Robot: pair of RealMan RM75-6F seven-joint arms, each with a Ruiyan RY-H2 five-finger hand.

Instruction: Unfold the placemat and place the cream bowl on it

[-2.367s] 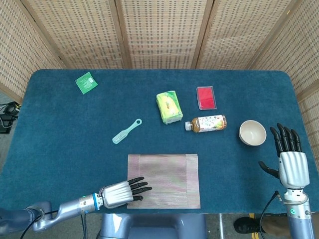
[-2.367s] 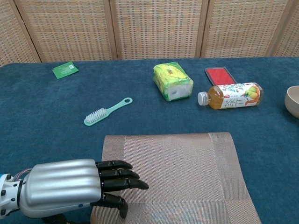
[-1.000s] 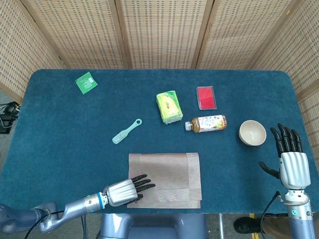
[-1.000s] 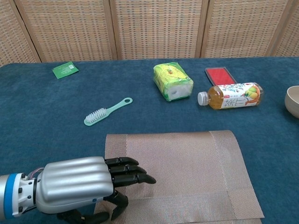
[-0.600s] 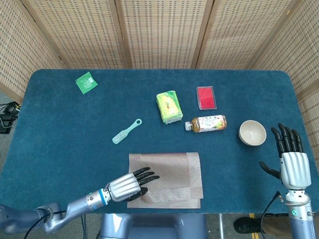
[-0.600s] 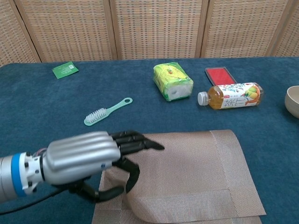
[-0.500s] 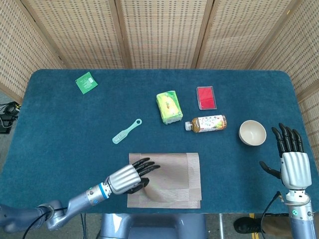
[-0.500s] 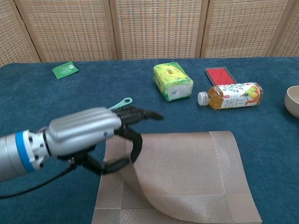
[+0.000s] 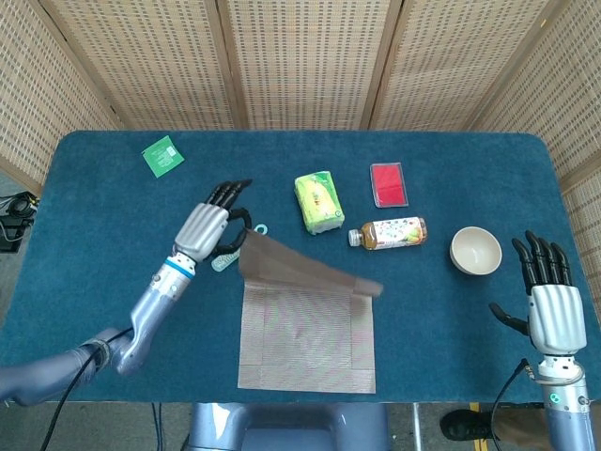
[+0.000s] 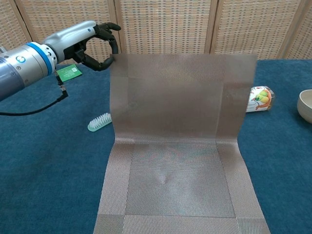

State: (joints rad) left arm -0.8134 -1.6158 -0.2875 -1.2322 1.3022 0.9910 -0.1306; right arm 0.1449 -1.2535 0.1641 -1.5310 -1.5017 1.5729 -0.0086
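While my left robot hand [image 10: 92, 41] pinches the far-left corner of the placemat [image 9: 305, 334], the upper half stands lifted off the table [image 9: 94, 235] and the lower half lies flat near the front edge. My right robot hand [image 9: 551, 303] hovers, fingers spread, holding nothing. The cream bowl [image 9: 475, 250] sits near it, well apart from the mat.

Risks, as I judge them:
- Only one corner is held, so the free far-right corner could sag or fold back on release.
- Laying the flap away from me could drape it over the brush [image 10: 99, 122] or the bottle [image 10: 258, 98], leaving a bump under the mat.
- A weak pinch could slip mid-swing.

Versus 0.5 s ago: the hand was low over the folded mat, just peeling the layer; now it's raised and the mat is open at the crease. The right hand and bowl are unchanged.
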